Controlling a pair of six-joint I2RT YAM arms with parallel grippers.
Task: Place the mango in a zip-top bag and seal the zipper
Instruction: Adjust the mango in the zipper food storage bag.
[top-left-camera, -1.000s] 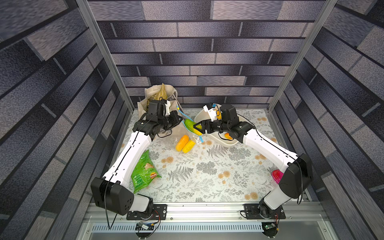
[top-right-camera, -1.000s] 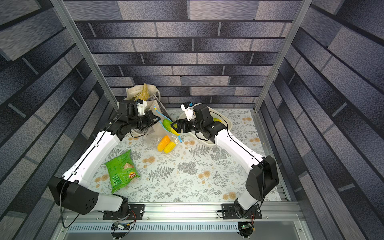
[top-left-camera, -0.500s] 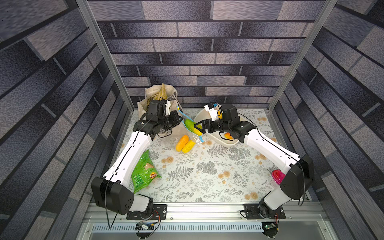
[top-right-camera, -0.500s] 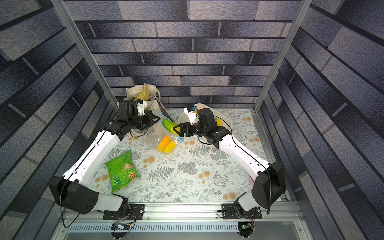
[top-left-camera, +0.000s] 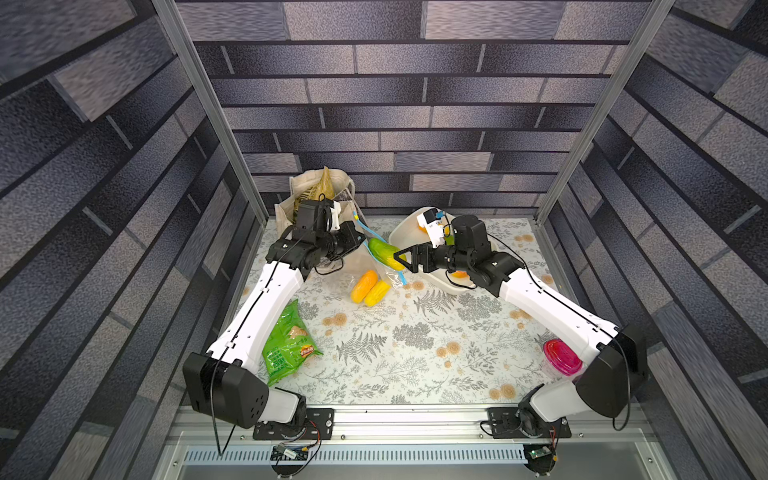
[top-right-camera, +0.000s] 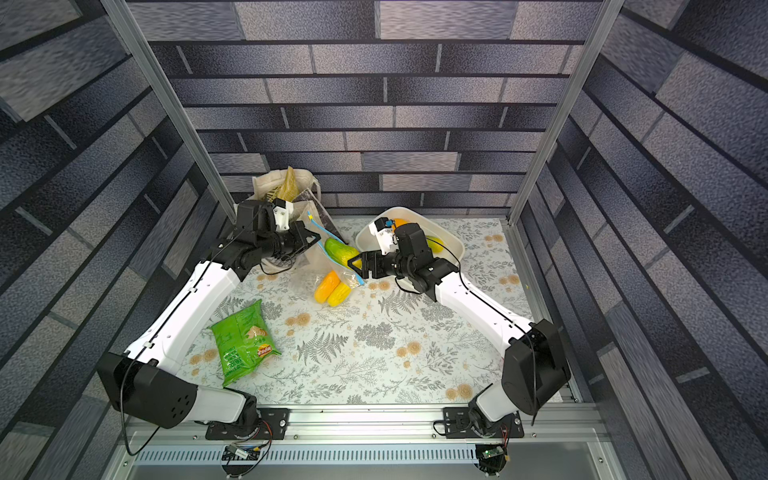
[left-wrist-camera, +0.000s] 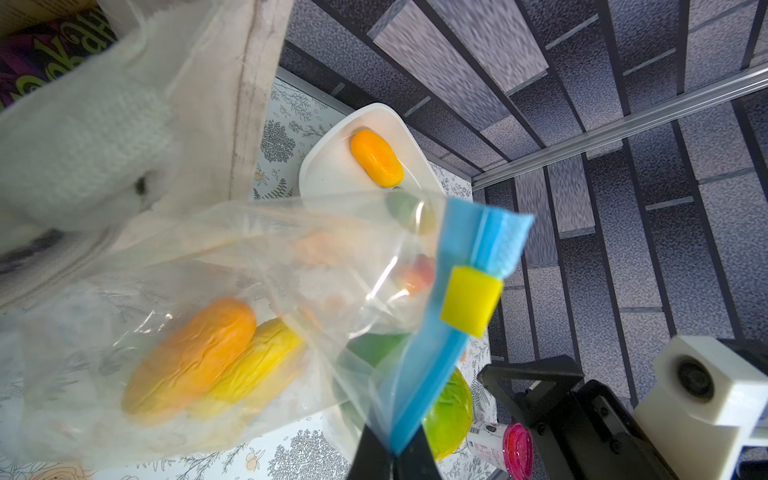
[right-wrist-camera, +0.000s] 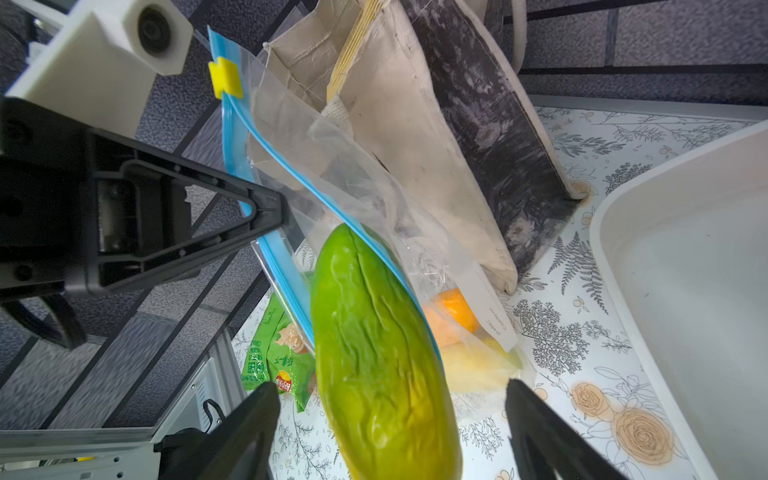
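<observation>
The left gripper (left-wrist-camera: 392, 451) has its fingers clenched on the thin light-blue zipper strip (left-wrist-camera: 436, 353) of the clear, crinkly zip-top bag (left-wrist-camera: 249, 257). It holds the bag's mouth up beside the beige canvas tote (top-right-camera: 270, 187). A small yellow slider tab (left-wrist-camera: 469, 301) sits near the strip's far end. The long green mango (right-wrist-camera: 374, 353) lies partway in the mouth, between the two blue lips. Deeper inside are an orange mango (left-wrist-camera: 191, 357) and a yellow mango (left-wrist-camera: 253, 365). The right gripper (right-wrist-camera: 390, 390) has its fingers spread on either side of the green mango, seemingly released, with gaps showing. The bag's bottom rests on the floral table (top-left-camera: 415, 353).
</observation>
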